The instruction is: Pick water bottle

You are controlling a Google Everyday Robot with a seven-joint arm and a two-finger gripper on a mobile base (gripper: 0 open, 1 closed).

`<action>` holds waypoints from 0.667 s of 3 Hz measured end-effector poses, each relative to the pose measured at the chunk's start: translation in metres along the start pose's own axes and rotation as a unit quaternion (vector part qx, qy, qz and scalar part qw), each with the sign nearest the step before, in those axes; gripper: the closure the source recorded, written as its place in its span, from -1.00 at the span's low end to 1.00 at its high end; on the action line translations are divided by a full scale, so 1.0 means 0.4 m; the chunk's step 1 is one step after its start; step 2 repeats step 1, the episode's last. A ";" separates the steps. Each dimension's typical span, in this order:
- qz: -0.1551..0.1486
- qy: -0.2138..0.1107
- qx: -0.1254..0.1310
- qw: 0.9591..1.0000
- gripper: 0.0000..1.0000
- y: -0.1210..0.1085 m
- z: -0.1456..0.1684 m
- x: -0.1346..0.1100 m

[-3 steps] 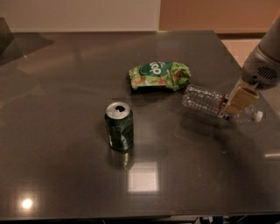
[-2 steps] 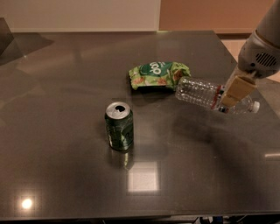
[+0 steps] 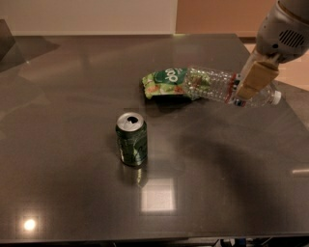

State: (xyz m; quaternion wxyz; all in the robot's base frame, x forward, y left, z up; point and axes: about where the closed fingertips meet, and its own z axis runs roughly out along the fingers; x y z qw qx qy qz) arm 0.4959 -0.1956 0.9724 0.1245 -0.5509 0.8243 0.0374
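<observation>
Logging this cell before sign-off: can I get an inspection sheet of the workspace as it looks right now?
Surface: dark glossy table, glare spots near its front edge.
Job's things: water bottle, held near-horizontal and apparently off the table, white cap pointing right.
Clutter: green can standing upright; green snack bag lying behind the bottle's base end.
Grippers: gripper at upper right, fingers shut across the bottle near its label.
Cables: nothing seen.
Surroundings: pale wall behind the table.
</observation>
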 end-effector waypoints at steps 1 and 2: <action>-0.002 -0.010 0.012 1.000 1.00 -0.013 -0.002 -0.015; -0.002 -0.010 0.012 1.000 1.00 -0.013 -0.002 -0.015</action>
